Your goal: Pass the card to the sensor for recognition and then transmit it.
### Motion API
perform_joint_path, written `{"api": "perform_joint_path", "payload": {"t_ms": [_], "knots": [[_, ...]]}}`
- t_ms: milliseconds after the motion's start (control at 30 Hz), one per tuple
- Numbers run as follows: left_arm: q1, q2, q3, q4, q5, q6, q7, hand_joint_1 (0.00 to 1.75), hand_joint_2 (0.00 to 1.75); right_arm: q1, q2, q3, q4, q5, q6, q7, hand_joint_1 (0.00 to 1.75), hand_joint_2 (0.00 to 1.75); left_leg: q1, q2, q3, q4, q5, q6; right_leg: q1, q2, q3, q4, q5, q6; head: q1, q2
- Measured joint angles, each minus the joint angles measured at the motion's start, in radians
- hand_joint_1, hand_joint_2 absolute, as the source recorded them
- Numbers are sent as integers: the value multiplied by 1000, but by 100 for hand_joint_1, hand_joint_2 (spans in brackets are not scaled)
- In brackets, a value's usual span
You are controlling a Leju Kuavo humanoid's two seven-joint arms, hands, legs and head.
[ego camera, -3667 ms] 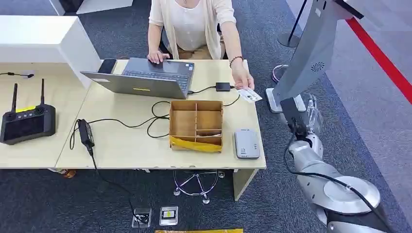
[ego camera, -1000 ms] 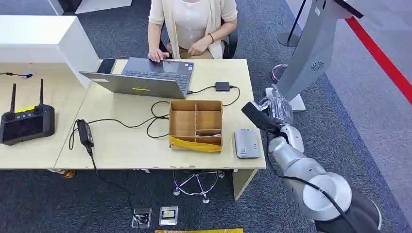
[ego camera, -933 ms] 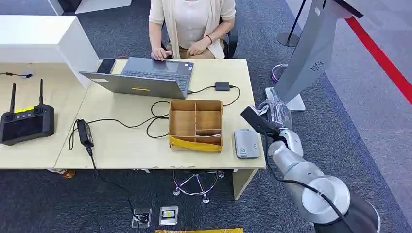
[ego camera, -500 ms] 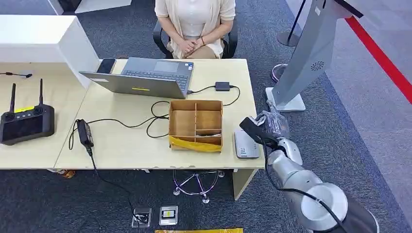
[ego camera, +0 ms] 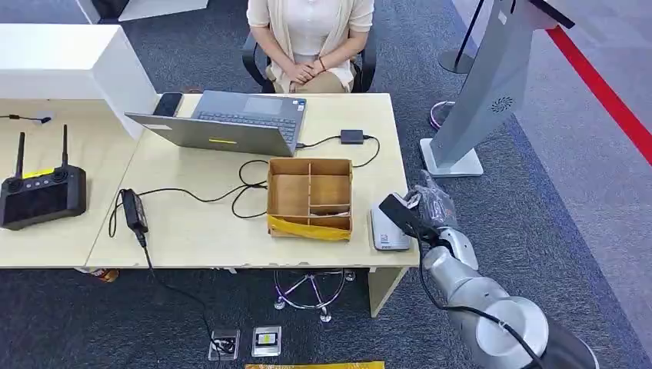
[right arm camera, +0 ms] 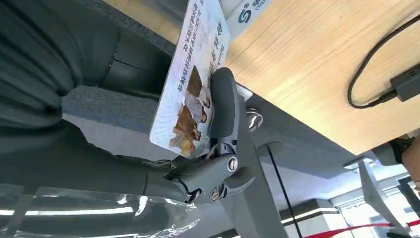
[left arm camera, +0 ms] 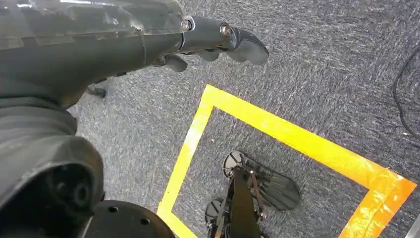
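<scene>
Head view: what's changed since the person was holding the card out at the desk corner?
The right robot hand took the card from the person and swung it toward the desk, and now holds it over the grey sensor. The person's hands went back to the lap. Laptop, cardboard box, and left robot hand hanging over the floor: unchanged.

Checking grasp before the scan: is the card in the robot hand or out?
In. The right robot hand pinches the card, held near the reader.
</scene>
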Motion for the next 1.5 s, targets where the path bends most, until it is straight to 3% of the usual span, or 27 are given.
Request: {"api": "perform_joint_path", "payload": {"t_ms": [1500], "knots": [[0, 8, 0, 0, 1, -3, -1, 0, 0, 10, -27, -3, 0, 0, 16, 29, 175, 175, 0, 0, 0, 0, 0, 0, 0, 0, 0, 0, 0, 0, 0, 0]]}}
